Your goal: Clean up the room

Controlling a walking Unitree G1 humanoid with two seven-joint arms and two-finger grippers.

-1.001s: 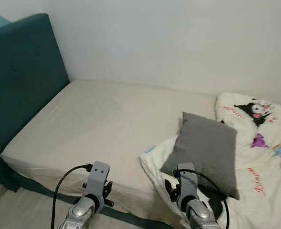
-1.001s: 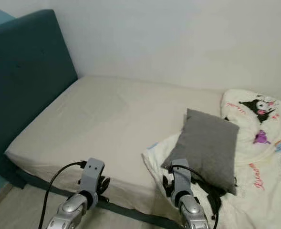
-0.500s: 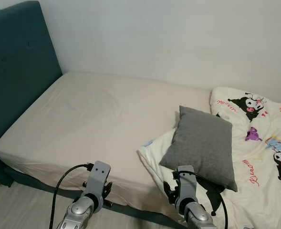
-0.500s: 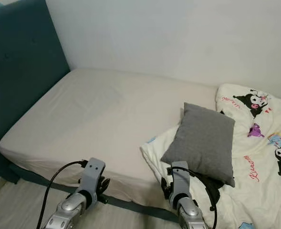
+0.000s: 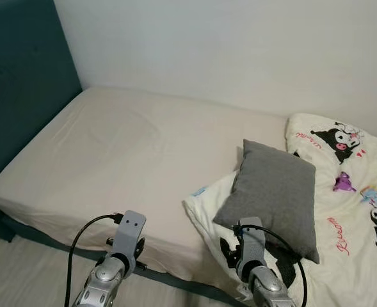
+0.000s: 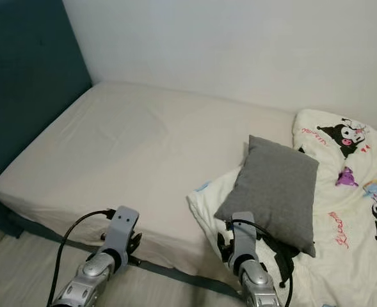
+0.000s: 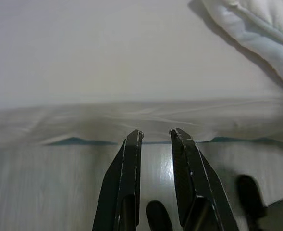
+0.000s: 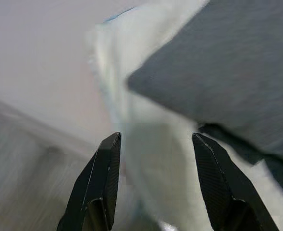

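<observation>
Before you: the bed (image 5: 124, 153), its cream sheet bare from the teal headboard (image 5: 18, 77) to mid-mattress. On its right half lies the white cartoon-print duvet (image 5: 351, 211), crumpled, one corner hanging over the bed's near edge. The grey pillow (image 5: 274, 195) rests tilted on that duvet. Your right pincer (image 8: 155, 139) hovers at the hanging corner just below the pillow, fingers wide apart, empty. Your left pincer (image 7: 155, 134) faces the mattress edge, fingers narrowly parted, holding nothing.
</observation>
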